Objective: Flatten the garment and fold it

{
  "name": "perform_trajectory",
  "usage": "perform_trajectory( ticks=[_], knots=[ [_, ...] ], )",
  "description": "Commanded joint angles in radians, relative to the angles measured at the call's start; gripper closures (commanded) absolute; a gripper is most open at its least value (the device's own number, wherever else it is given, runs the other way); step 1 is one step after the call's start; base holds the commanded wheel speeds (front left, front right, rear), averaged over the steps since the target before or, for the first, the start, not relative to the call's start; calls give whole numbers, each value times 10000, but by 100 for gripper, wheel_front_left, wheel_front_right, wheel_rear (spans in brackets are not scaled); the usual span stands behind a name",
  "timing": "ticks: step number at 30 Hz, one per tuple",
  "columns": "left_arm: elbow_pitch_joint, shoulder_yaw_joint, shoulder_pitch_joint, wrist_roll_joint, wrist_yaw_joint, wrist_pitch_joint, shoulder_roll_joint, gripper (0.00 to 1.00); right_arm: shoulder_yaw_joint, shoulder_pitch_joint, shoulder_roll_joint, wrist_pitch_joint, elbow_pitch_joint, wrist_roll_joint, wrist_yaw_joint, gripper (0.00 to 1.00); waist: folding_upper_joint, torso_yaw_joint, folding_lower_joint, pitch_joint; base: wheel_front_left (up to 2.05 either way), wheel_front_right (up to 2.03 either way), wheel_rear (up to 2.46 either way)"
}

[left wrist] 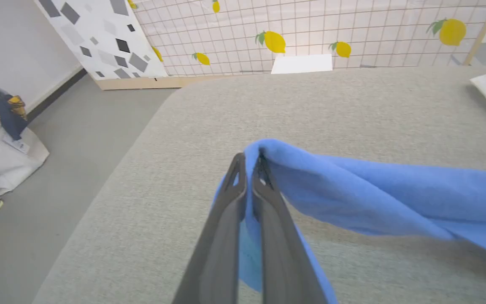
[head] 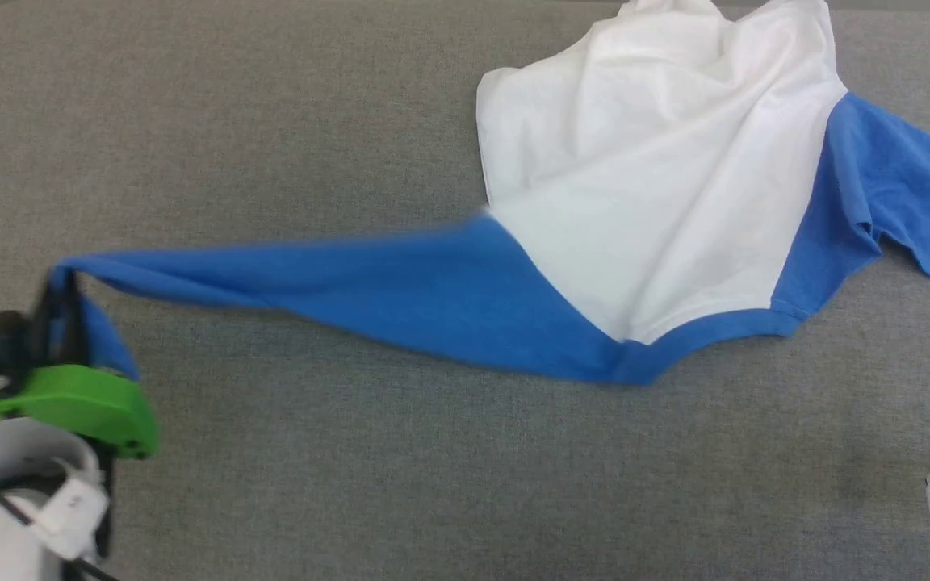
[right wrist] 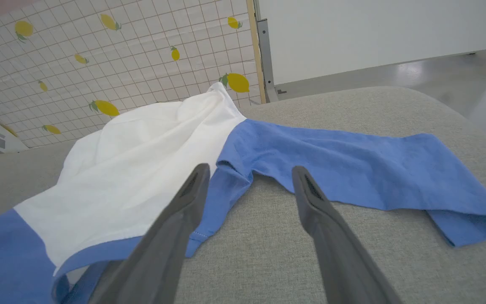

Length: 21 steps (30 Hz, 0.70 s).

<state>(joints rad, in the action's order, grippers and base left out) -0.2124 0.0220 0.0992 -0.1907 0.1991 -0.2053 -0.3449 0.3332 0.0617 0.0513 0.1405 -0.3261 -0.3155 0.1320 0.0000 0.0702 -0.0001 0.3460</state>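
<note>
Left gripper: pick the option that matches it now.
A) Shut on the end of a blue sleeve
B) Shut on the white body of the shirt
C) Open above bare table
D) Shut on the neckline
A: the left gripper has its two fingers pressed together on the end of the blue sleeve, which stretches from it back toward the rest of the garment.

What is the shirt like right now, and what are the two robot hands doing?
garment: unfolded, white body rumpled, one blue sleeve stretched out sideways.
left gripper: shut, pinching the end of that stretched sleeve.
right gripper: open, holding nothing, pointing at the other sleeve.
</note>
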Motion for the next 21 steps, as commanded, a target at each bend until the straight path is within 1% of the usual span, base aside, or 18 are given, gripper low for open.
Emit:
perform_trajectory(
  ticks=[1,4,5,6,7,10,13,15,17,18,21],
  knots=[
    [5,316,-55,60,151,122,-189,100,14,-69,-10,-18,-48,-28,-13,0,0,16,1,93,0,0,0],
    [434,1019,134,-140,251,547,-496,100,63,-122,-10,52,-119,62,-13,0,0,30,1,234,0,0,0],
    [668,1107,177,-160,202,671,-599,95,68,-138,-10,84,-143,99,-13,0,0,28,1,265,0,0,0],
    [999,1172,233,-315,134,758,-592,70,56,-152,-10,137,-171,145,-13,0,0,23,1,297,0,0,0],
    [1743,1160,464,-729,-45,1061,-364,0,42,-192,-10,257,-251,197,-13,0,0,15,1,390,0,0,0],
    [2274,1009,748,-1021,-179,1681,53,0,37,-198,-10,375,-288,256,-13,0,0,28,1,411,0,0,0],
    [2278,795,900,-1227,-382,2443,472,0,6,-182,-10,438,-273,270,-13,0,0,33,1,330,0,0,0],
    [1830,516,901,-1186,-579,3021,673,0,1,-167,-10,477,-248,277,-13,0,0,45,1,212,0,0,0],
    [1051,68,819,-1092,-784,3392,908,0,6,-142,-10,501,-232,279,-13,0,0,68,1,75,0,0,0],
    [610,-303,732,-986,-1032,3468,915,0,4,-132,-10,506,-230,279,-13,0,0,81,1,8,0,0,0],
    [-526,-1338,611,-591,-1489,3258,930,0,-57,-114,-10,523,-207,251,-13,0,0,96,1,-161,0,0,0]
  ],
)
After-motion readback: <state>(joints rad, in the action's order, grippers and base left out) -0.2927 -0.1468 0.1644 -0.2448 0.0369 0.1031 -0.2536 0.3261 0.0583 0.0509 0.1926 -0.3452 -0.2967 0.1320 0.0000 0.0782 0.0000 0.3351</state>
